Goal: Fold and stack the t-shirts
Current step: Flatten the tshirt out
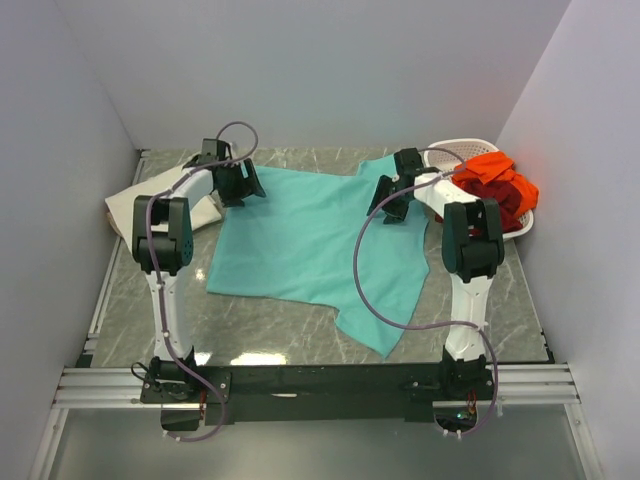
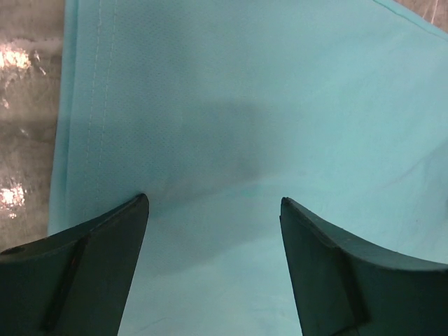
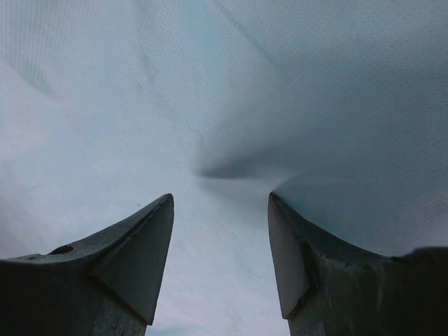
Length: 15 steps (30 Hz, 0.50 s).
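Note:
A teal t-shirt (image 1: 310, 245) lies spread flat on the marble table. My left gripper (image 1: 240, 185) is open just above the shirt's far left corner; the left wrist view shows teal cloth (image 2: 231, 105) between the spread fingers and a stitched hem to their left. My right gripper (image 1: 392, 203) is open over the shirt's far right part; its wrist view shows cloth (image 3: 140, 91) with a crease between the open fingers (image 3: 133, 252). A cream t-shirt (image 1: 160, 200) lies folded at the far left. Orange (image 1: 495, 172) and dark red (image 1: 490, 205) shirts sit in the basket.
A white lattice basket (image 1: 520, 225) stands at the far right against the wall. White walls close in the table on three sides. A metal rail (image 1: 320, 385) runs along the near edge with both arm bases.

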Motion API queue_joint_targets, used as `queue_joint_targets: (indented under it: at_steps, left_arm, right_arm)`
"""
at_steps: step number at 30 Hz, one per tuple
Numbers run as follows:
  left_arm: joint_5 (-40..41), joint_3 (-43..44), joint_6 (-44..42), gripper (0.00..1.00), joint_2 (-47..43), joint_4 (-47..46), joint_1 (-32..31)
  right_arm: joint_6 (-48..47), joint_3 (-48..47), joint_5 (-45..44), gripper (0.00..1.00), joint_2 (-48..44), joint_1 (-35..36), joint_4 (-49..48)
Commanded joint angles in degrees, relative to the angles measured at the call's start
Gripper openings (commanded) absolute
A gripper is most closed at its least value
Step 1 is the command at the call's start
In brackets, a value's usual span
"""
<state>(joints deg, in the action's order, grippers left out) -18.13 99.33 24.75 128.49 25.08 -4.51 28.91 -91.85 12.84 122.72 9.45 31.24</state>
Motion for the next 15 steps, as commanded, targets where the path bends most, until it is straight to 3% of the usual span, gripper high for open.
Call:
queue_joint_targets:
  at_steps: [1,8,15]
  left_arm:
    - [3.28,0.77,-1.99,0.83,4.05,3.84,-0.50]
    - [3.63,2.27,-1.90,0.84,-0.07,3.13,-2.16]
    - [7.05,-3.34,-0.93,0.86,-11.39,0.68,-3.92]
  right_arm:
    - [-0.69,-4.91,-2.30,0.63,2.09,-0.84,3.91]
    - [-2.89,-6.67,1.75,0.63,-1.50,-1.02,3.65]
    - [-3.42,5.68,3.24,0.63,-12.93,-0.14,0.23]
